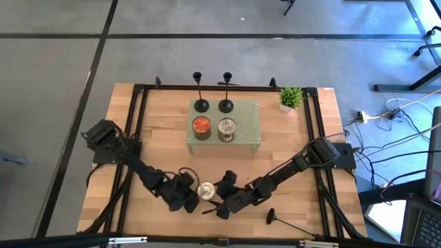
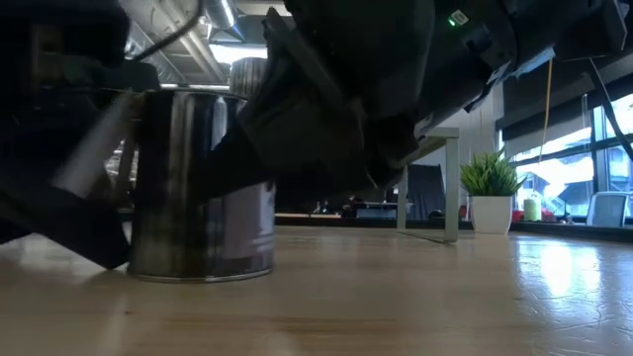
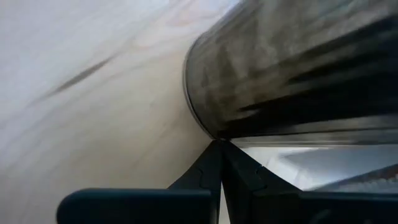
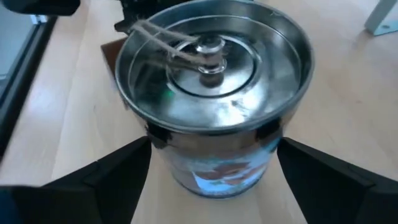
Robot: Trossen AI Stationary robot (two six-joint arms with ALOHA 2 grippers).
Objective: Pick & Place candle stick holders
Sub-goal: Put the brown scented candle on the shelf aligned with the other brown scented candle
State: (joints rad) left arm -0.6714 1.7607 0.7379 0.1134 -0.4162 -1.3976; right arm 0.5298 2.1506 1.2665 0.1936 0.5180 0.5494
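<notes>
Overhead looking down, table-level sideways, wrists close on tin can point(image 4: 214, 93)

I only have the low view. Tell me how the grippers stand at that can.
Observer: The right gripper is open, one finger on each side of the can with gaps showing. The left gripper is shut beside it.
Operator: Now find me the candle holders.
Observer: One candle holder lies on its side on the table's near edge, by the right arm. The two others stand upright at the back.
</notes>
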